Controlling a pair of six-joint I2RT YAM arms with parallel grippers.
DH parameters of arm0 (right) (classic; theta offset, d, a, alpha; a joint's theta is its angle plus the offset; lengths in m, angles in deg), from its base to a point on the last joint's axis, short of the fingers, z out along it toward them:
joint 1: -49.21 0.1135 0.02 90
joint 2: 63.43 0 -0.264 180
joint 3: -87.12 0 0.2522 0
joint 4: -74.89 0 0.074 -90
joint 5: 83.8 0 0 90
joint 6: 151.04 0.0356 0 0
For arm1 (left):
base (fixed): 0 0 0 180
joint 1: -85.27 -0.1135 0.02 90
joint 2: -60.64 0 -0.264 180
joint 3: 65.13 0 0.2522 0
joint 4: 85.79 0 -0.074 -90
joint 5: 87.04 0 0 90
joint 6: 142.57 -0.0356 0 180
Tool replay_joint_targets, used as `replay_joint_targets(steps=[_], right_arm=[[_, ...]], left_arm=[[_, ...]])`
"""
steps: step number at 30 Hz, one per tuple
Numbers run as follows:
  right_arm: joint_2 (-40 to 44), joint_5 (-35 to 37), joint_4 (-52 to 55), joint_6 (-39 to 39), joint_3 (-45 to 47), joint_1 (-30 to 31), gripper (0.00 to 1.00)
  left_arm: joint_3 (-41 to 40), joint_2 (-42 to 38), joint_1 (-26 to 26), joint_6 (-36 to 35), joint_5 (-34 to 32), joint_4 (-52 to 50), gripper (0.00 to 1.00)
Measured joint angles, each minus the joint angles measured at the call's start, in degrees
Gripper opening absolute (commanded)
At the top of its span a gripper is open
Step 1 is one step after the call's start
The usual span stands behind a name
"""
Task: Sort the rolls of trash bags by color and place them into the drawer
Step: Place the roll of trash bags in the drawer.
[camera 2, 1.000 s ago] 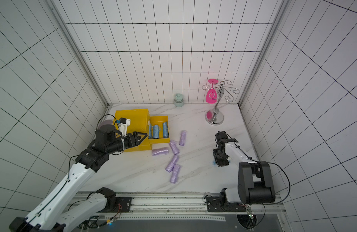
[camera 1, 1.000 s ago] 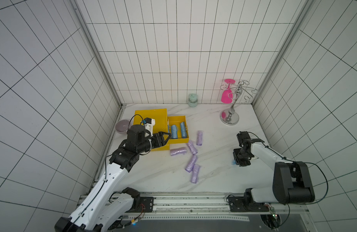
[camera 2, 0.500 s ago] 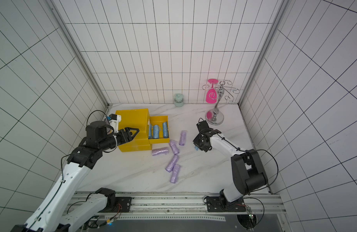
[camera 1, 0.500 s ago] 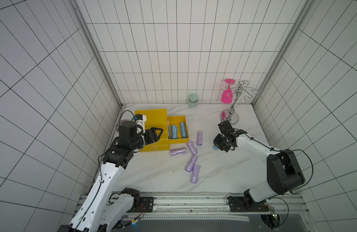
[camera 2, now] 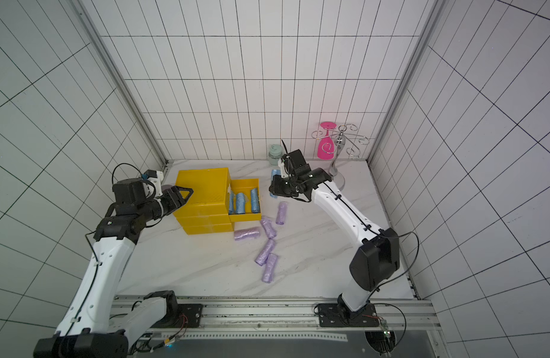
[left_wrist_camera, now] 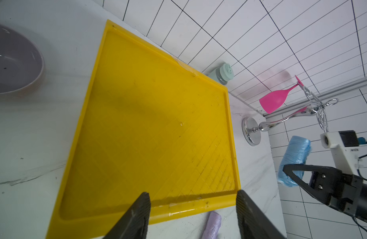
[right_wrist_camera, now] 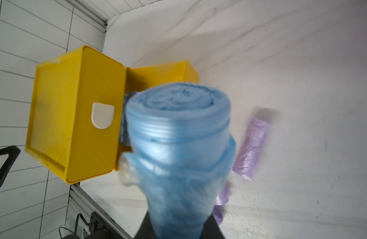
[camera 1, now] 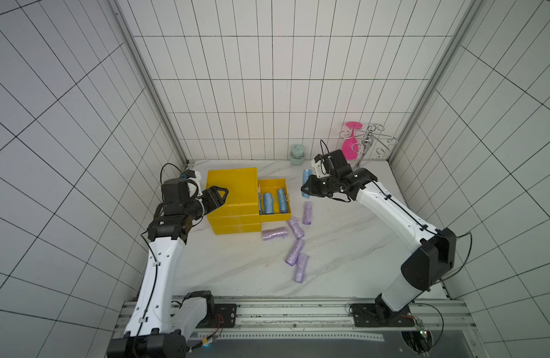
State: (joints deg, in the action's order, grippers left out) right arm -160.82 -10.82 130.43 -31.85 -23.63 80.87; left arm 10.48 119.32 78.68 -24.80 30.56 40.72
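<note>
Since a second ago the right pincer has swung from the table's near right edge across to the open drawer. The left pincer has drawn back from the drawer front to the top of the yellow cabinet.

In both top views the right pincer is clenched on a blue roll, held clear of the table just beside the drawer's far corner. Three blue rolls lie in the drawer, ahead of this pincer and lower. Five lilac rolls lie loose on the table below it, toward the table's near side.

In the left wrist view the left pincer's fingers stand apart with nothing between them, over the cabinet top. A bowl sits off to its side. A jar and a pink glass stand well beyond it.

In the right wrist view the pincer grips the blue roll by one end only. Most of its length stands free past the fingertips, with a loose flap of plastic at the grip.

Held that way, I judge the slick, crinkled roll could tilt or slip out during the move. The drawer already looks nearly full, so the roll may land across the others or catch the drawer wall and drop among the lilac ones. The left pincer waits close by, so the arms could brush.

No readable writing shows; the white tab on the cabinet is blank.
</note>
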Motion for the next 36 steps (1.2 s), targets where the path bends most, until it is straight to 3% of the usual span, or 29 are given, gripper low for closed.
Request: replay_joint_targets(steps=[11,17,25,36], right_arm=[[-23.26,-5.05,11.82,0.52,-25.0,6.88,0.0],[-31.61,-4.5,16.0,2.1,-30.56,7.78,0.0],[-35.28,-1.09,21.2,2.73,-35.1,7.74,0.04],[-36.61,-0.37,22.14,2.25,-36.5,8.07,0.45]], left_arm=[[1.88,2.05,-3.63,-0.85,-2.08,0.28,0.65],[1.77,2.03,-4.02,-0.83,-2.08,0.81,0.65],[0.2,1.88,-4.39,-0.63,-1.62,2.38,0.65],[-0.22,1.9,-4.57,-0.17,-0.55,2.71,0.65]])
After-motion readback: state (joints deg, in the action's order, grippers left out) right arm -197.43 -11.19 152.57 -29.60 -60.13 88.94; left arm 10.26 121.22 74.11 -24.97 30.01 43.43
